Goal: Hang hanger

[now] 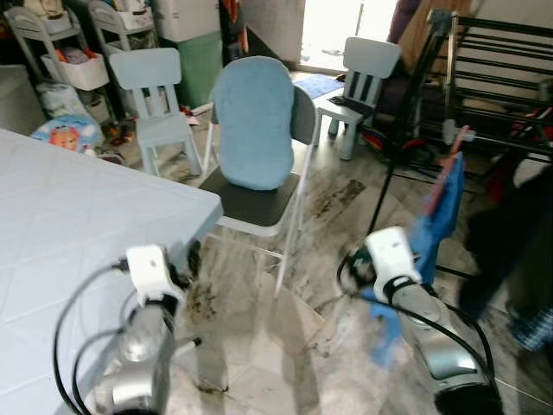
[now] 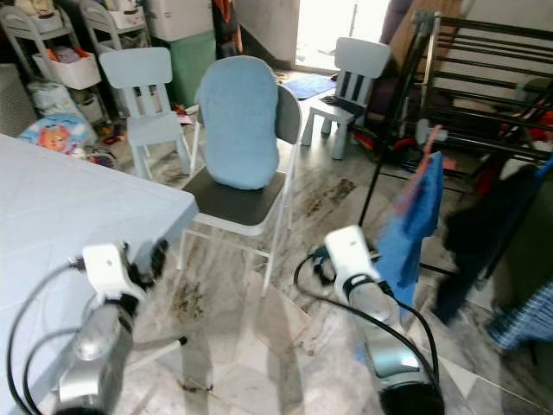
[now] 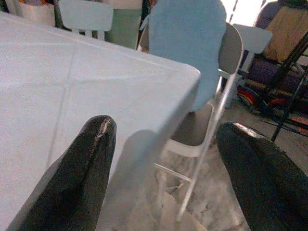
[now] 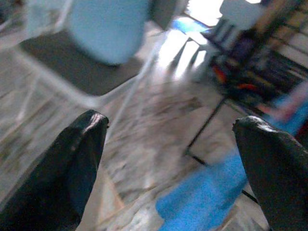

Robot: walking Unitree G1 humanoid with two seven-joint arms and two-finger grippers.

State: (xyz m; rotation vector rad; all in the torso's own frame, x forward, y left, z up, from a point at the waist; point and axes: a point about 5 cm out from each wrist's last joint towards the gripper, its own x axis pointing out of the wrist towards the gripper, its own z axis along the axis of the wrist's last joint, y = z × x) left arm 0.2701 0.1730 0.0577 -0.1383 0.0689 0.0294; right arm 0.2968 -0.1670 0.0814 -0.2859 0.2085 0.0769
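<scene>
Spreading across the robot's left, a pale blue table (image 1: 60, 225) has a smooth top scored with faint diagonal lines and a rounded corner. Beyond that corner stands a folding chair (image 1: 259, 203) with a thin white tube frame, a dark flat seat and a soft, oval blue cushion (image 1: 253, 121) leaning on its back. A dark metal drying rack (image 1: 492, 78) of slim straight bars stands on the right over the veined marble floor (image 1: 337, 207). From its lower rail hangs a limp blue cloth (image 1: 441, 216) under a pinkish, blurred hanger (image 1: 458, 143); whether it sits properly on the bar cannot be told. Two small light-blue plastic chairs (image 1: 160, 95) stand behind. The left gripper (image 3: 163, 168) hovers by the table corner, its glossy black fingers spread wide, holding nothing. The right gripper (image 4: 173, 168) is likewise agape and empty, near the blue cloth.
</scene>
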